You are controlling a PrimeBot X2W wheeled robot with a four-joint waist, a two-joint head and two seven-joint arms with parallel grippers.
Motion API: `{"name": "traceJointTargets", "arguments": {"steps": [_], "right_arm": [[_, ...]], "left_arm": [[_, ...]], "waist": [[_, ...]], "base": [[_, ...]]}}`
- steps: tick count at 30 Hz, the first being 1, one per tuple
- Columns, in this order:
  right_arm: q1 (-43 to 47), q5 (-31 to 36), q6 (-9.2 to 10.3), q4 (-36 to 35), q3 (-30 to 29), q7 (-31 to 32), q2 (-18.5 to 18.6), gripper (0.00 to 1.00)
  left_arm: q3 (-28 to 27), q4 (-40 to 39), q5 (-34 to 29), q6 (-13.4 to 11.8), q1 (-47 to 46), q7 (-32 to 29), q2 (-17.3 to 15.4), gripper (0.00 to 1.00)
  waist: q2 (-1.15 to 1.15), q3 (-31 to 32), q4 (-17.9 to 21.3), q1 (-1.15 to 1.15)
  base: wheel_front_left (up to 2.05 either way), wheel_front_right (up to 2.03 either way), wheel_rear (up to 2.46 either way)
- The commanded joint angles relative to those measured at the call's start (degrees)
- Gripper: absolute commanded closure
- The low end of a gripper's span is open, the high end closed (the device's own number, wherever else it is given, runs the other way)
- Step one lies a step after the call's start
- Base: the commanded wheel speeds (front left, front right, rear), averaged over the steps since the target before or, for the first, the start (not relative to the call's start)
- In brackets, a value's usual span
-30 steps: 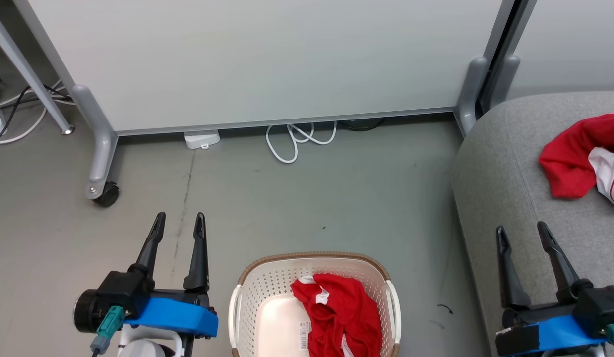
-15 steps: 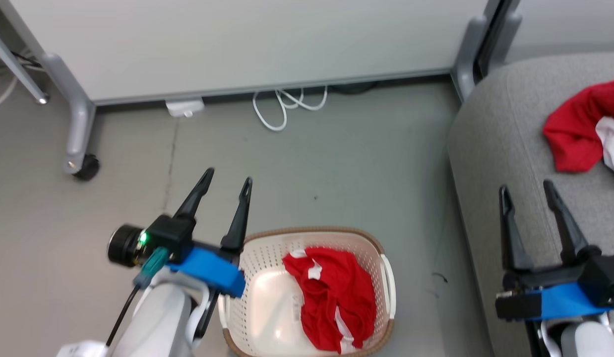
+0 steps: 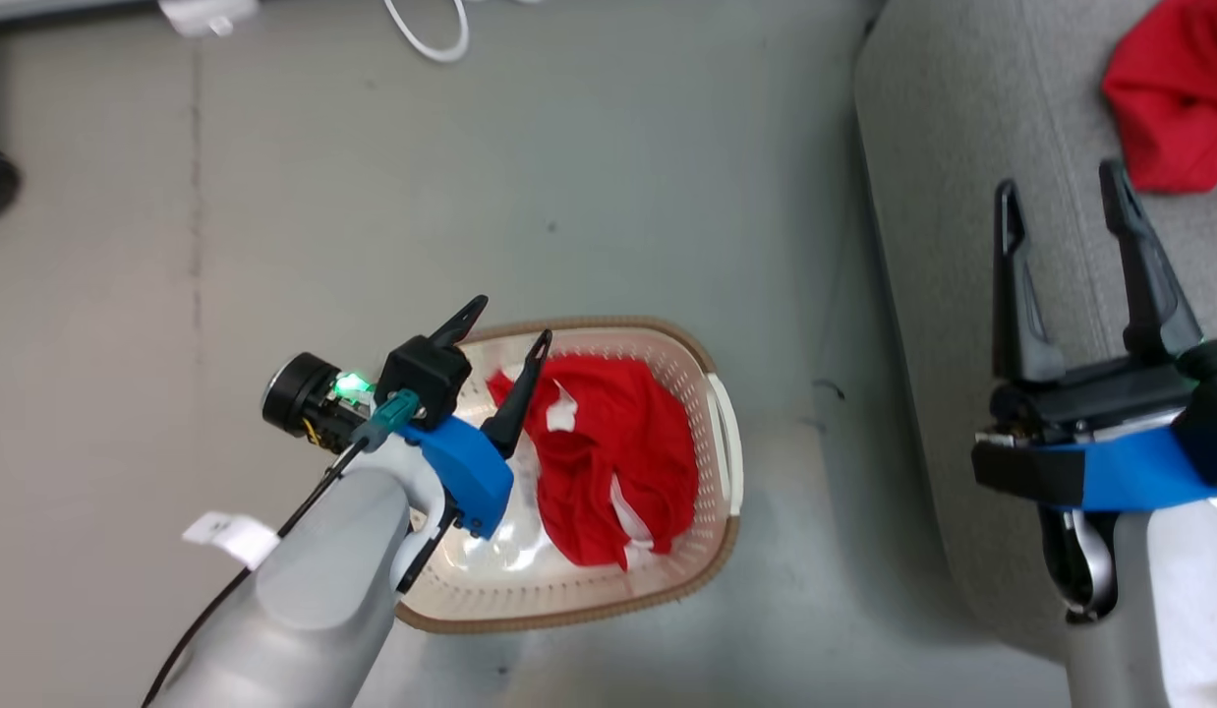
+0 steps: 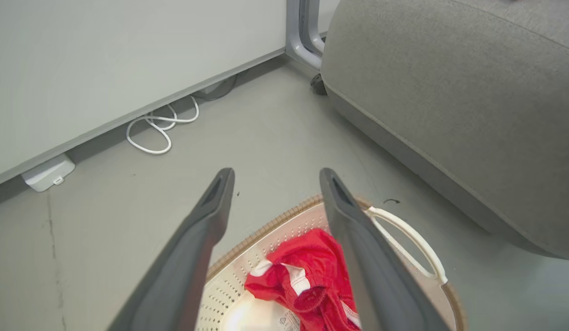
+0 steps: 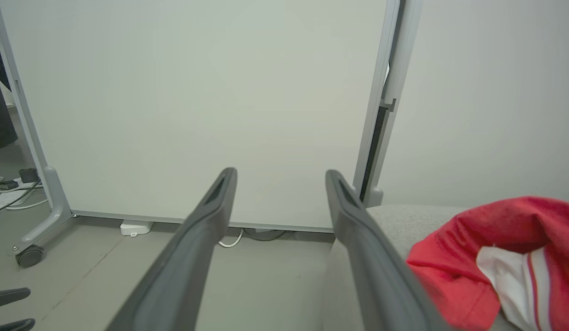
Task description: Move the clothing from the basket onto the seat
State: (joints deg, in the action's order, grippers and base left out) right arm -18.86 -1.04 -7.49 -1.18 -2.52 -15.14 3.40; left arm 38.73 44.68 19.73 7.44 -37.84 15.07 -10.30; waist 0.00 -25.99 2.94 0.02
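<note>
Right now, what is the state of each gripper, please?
Left gripper: open, holding nothing, over the basket.
Right gripper: open, holding nothing, over the seat.

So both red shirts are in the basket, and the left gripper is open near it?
No, only one shirt is in the basket; the other shirt lies on the seat, per the head view. The left gripper is open near the basket.
</note>
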Motion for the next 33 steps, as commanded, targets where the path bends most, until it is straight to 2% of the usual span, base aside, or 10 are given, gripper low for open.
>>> {"name": "traceJointTargets", "arguments": {"steps": [1, 7, 15, 33], "right_arm": [[-2.0, 0.4, -0.01, -0.5, 0.3, 0.0, 0.1, 0.0], [-6.0, 0.7, -0.01, -2.0, 1.7, 0.0, -0.2, 0.0], [-9.9, 0.6, -0.01, -4.4, 3.2, 0.0, -0.4, 0.0], [-9.9, -0.1, -0.01, -11.4, 4.3, 0.0, -0.5, 0.0]], "left_arm": [[2.3, 2.5, 1.2, 0.0, -2.7, 0.0, -0.3, 0.0], [9.9, 10.4, 5.0, 0.0, -8.9, -0.9, -0.2, 0.0], [17.4, 17.2, 9.3, 0.0, -14.3, -2.3, -0.9, 0.0], [24.3, 25.1, 15.1, 0.0, -21.7, -4.7, -3.3, 0.0]], "waist": [[0.0, -6.0, 3.0, -0.02], [0.0, -13.2, 4.4, -0.02], [0.0, -20.7, 6.1, -0.02], [0.0, -30.3, 9.7, -0.02]], "base": [[0.0, 0.0, 0.0], [0.0, 0.0, 0.0], [0.0, 0.0, 0.0], [0.0, 0.0, 0.0]]}}
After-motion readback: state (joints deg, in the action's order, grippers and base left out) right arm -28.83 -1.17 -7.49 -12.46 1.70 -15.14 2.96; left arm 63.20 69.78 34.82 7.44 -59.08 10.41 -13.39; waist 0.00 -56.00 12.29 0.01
